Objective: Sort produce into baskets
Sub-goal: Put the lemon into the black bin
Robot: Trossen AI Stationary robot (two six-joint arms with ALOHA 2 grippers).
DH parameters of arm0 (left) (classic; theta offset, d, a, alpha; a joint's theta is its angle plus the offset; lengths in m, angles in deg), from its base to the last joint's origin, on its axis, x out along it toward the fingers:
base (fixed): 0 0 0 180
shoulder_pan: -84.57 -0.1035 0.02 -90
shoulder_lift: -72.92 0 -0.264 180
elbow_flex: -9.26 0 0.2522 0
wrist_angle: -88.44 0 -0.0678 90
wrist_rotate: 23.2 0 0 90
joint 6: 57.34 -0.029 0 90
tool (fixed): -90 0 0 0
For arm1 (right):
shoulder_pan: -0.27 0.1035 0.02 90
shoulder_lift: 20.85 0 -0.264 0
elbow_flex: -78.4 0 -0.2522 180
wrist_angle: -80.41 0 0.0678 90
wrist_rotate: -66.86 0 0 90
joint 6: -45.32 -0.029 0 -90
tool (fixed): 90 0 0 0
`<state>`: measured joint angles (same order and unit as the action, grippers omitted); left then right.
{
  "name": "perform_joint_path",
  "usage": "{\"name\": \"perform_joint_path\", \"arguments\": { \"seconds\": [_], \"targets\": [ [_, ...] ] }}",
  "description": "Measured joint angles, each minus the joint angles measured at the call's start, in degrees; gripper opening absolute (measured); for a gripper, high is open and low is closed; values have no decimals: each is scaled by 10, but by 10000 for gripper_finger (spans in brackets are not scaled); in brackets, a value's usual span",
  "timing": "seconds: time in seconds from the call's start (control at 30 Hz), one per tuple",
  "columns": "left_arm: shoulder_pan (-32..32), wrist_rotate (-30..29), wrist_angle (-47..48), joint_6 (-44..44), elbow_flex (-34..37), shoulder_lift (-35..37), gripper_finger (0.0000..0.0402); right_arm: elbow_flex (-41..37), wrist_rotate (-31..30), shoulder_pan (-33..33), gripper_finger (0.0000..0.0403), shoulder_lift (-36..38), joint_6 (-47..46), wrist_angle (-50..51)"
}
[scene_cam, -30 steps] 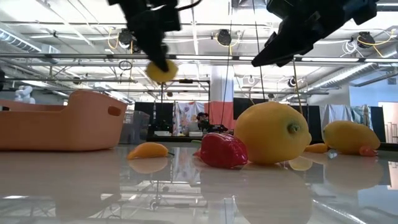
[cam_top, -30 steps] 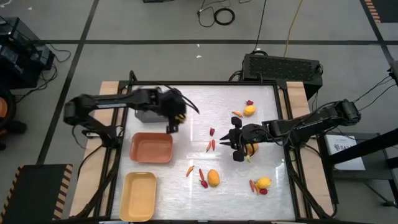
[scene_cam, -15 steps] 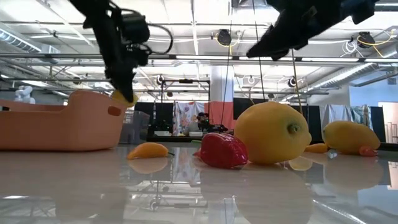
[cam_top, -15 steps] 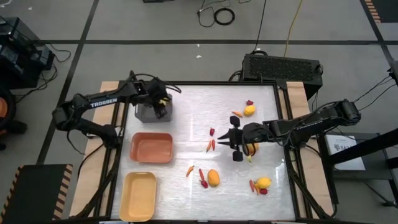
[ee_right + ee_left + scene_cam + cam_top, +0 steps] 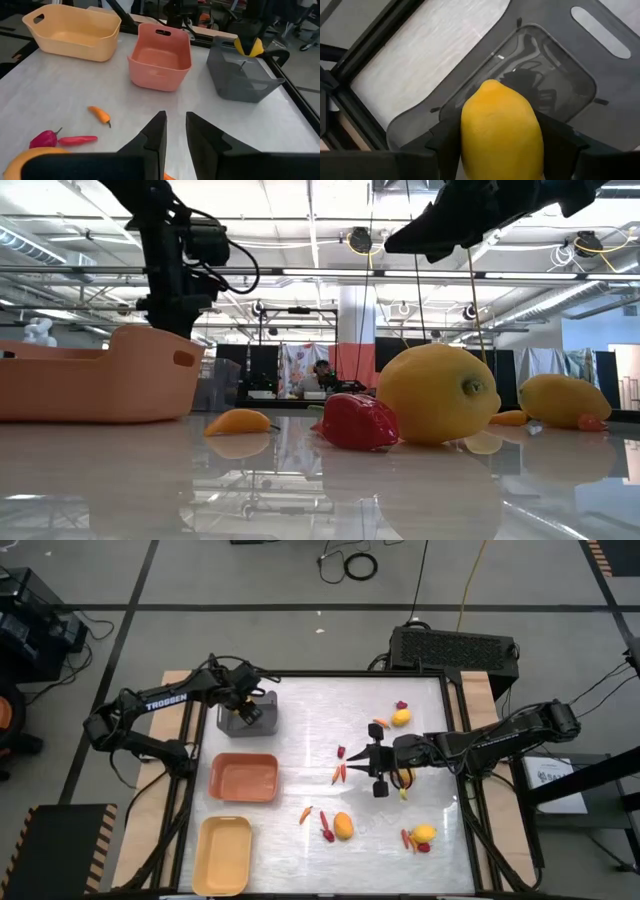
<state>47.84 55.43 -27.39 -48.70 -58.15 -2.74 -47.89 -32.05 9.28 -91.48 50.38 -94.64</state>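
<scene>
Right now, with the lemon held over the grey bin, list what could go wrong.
1. The left tool grips the lemon above the grey bin; released off-centre, the lemon may strike the rim and roll onto the table.
2. The bin looks light; if the tool dips lower it might nudge or tip it.
3. The right tool hovers with its fingers nearly closed over scattered produce; descending, it might knock the small orange pepper away.

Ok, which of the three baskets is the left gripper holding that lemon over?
The grey basket, the one farthest back on the table. The left gripper holds the lemon over it; the orange basket and yellow basket sit nearer the front.
</scene>
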Motion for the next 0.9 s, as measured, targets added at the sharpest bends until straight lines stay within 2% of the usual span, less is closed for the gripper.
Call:
{"name": "perform_joint_path", "arguments": {
  "seconds": [0.2, 0.43, 0.8, 0.9],
  "targets": [
    [0, -35, 2, 0, 0, 0, 236, 0, 0, 0, 63, 0, -13, 5],
    [0, -39, 19, -2, 0, 0, 283, 0, 0, 0, 63, 0, -14, 10],
    [15, -36, 5, -19, 0, 0, 288, 0, 0, 0, 63, 0, -13, 10],
    [27, -11, -26, -28, 0, 0, 288, 0, 0, 0, 63, 0, -10, 11]
  ]
}}
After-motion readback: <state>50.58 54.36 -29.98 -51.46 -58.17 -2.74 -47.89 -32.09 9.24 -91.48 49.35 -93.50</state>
